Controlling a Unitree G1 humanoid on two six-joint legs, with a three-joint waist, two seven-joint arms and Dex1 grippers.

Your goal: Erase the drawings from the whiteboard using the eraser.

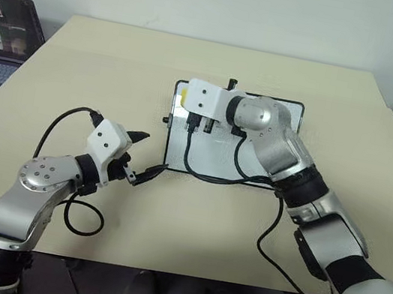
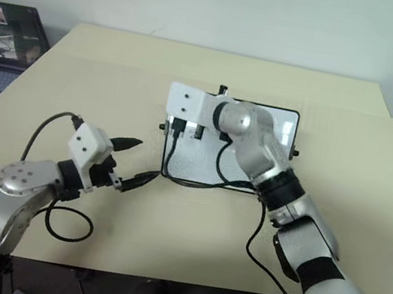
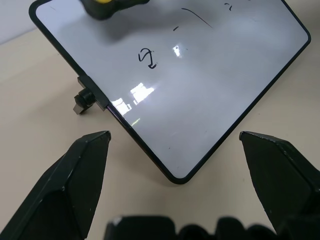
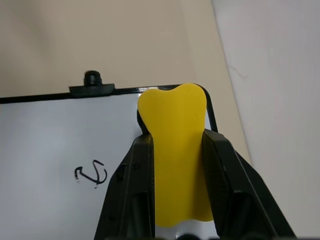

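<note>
Mid-wipe: the right gripper [image 4: 177,165], clenched on the yellow eraser [image 4: 176,150], holds it over the far-left corner of the whiteboard [image 1: 209,161], which lies on the counter [image 1: 82,58] with its long axis running left to right. The eraser's long axis runs along the fingers, toward that corner. A drawing [image 4: 91,174] remains beside it; the next stroke likely needs the eraser pressed down and swept across it, while the left gripper [image 1: 145,157] waits released at the board's near-left corner.

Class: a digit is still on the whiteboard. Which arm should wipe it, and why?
The right. Its gripper already clamps the eraser over the whiteboard, near the mark. The left gripper is open and empty.
</note>
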